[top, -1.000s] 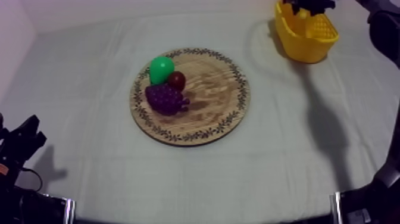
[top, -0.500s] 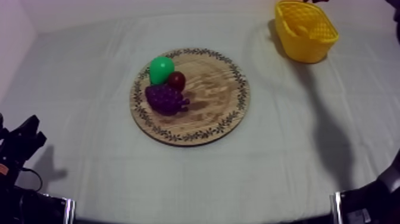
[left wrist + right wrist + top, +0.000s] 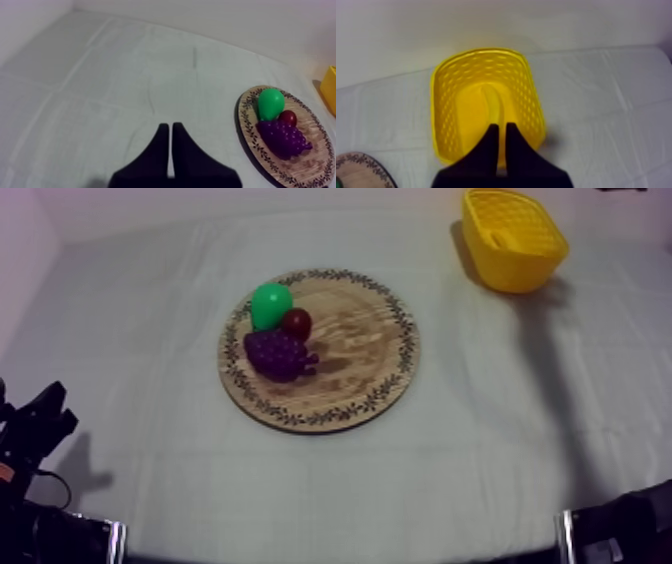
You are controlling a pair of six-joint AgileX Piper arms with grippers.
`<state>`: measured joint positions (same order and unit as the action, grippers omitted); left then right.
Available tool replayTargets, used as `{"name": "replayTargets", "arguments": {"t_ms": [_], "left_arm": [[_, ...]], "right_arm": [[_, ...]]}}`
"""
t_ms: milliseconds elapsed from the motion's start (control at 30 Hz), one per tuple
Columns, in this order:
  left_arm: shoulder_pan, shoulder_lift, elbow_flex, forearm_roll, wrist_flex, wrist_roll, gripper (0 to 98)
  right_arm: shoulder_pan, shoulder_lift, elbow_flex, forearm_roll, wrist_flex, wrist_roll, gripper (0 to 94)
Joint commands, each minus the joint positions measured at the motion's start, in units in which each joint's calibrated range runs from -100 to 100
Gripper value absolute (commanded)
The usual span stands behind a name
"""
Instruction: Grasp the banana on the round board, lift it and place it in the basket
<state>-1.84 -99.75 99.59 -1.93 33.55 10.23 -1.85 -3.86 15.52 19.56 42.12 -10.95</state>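
The banana lies inside the yellow basket, seen in the right wrist view. My right gripper hangs above the basket's near rim, its black fingers shut together as a narrow wedge with nothing in them. In the top view the basket stands at the far right corner. The round wooden board at mid-table carries a green pear, a small red fruit and purple grapes. My left gripper rests low at the left, shut on nothing.
The left wrist view has the left gripper over bare cloth, with the board, pear, red fruit and grapes off to its side. A back wall rises just behind the basket.
My right gripper has drawn up and back from over the basket, leaving the top view, and its fingers have closed. The left arm has not moved.
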Motion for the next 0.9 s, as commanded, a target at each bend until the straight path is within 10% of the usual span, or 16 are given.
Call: {"name": "replayTargets", "arguments": {"t_ms": [0,300,867], "left_arm": [[-0.01,0.00,-0.04,0.00,0.00,0.00,0.0],[-0.01,0.00,-0.04,0.00,0.00,0.00,0.0],[-0.01,0.00,-0.04,0.00,0.00,0.00,0.0]], "right_arm": [[-0.47,-9.64,12.31,1.26,-1.57,-1.32,1.0],[-2.81,-28.58,33.25,4.37,-6.50,-5.05,0.4],[-1.40,-62.80,70.13,-6.31,-15.63,5.17,0.3]]}}
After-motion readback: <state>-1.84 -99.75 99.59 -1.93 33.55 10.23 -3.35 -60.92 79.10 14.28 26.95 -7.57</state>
